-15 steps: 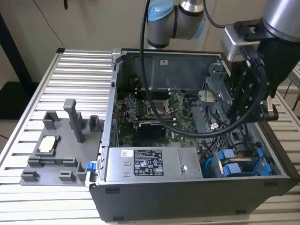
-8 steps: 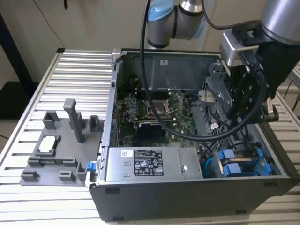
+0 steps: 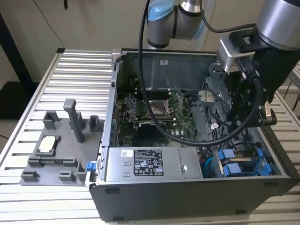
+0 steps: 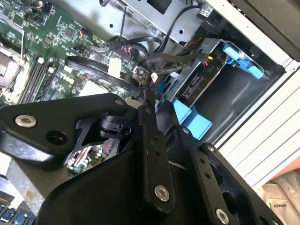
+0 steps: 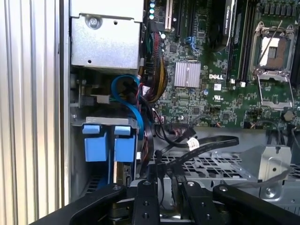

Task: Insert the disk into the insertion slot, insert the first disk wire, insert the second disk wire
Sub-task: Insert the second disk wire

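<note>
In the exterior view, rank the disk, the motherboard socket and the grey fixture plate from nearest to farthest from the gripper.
1. disk, in the case by the gripper
2. motherboard socket, mid-case
3. grey fixture plate, on the table outside

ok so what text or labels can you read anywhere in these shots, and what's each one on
White sticker on the grey box: too small to read.
Small sticker on the case's back wall: too small to read.
White markings on the motherboard: too small to quote reliably.
So no text can be quoted.
</note>
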Robot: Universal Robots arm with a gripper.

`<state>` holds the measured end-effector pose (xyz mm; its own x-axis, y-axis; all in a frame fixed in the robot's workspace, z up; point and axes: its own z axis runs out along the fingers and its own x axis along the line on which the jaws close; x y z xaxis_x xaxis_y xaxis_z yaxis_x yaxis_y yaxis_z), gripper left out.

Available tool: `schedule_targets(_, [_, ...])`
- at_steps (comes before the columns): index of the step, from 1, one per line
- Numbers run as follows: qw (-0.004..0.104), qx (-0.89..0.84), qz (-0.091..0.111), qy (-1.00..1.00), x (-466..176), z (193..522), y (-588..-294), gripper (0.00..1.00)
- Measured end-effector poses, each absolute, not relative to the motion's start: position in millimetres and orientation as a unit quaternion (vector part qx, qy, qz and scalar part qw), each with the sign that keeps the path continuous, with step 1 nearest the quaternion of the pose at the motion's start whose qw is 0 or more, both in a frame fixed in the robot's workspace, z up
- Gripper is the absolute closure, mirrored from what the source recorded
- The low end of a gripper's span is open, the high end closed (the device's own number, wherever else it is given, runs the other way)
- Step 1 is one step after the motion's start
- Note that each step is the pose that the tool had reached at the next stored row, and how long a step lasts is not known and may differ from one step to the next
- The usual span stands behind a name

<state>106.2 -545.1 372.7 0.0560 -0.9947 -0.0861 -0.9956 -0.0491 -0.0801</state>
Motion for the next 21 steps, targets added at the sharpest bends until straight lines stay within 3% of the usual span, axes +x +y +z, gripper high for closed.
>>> schedule_targets(21, [0.064, -0.724, -0.002, 0.686, 99.2, 362.3, -545.9, 0.75])
